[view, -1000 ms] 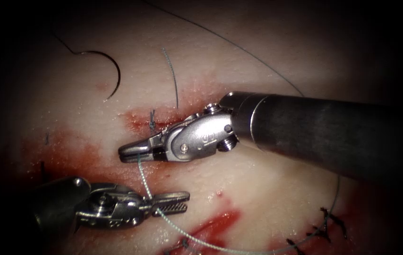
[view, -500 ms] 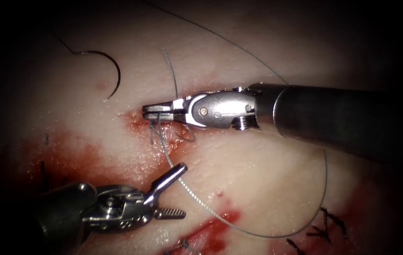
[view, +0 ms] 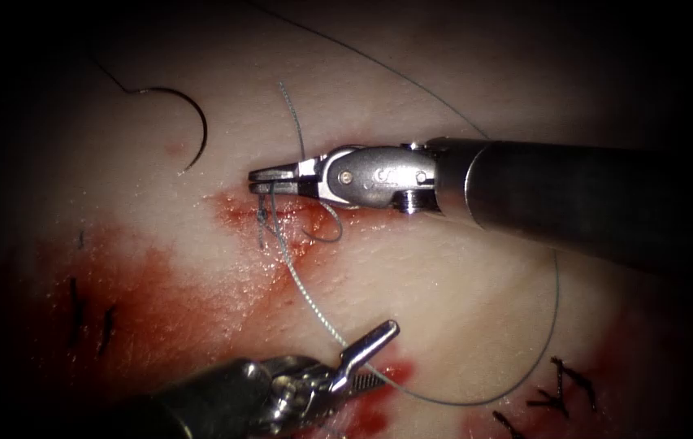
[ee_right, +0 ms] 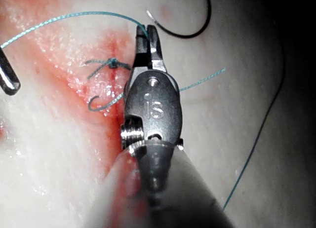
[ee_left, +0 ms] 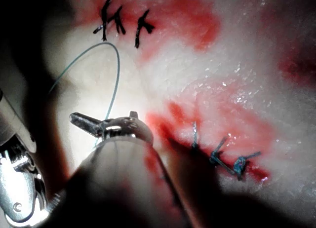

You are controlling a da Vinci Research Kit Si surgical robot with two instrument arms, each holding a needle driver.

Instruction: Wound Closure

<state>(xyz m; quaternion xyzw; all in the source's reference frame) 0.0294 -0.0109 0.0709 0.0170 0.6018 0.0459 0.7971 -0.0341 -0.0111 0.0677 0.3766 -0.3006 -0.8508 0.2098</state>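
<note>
My right tool (view: 269, 175) lies just above the fresh knot (view: 262, 213) on the cut, its jaws shut on the teal thread (view: 314, 305); up close the jaws (ee_right: 148, 34) pinch that thread (ee_right: 74, 15) at their tips. From there the thread runs down to my left tool (view: 370, 349), whose jaws stand open around it without holding it, then loops off to the right. The curved needle (view: 193, 122) lies free on the tissue (view: 460, 293), left of the cut, with neither tool on it; the right wrist view shows the needle (ee_right: 190, 33) beyond the jaws.
Red fluid (view: 159, 284) stains the tissue around the cut. Dark finished stitches sit at the lower right (view: 561, 389) and at the left (view: 78, 299). A cut thread end (view: 293, 122) stands up above the right tool.
The right tool rose with the thread to just above the knot. The left tool's jaws opened off the thread, and it slid down and to the right.
</note>
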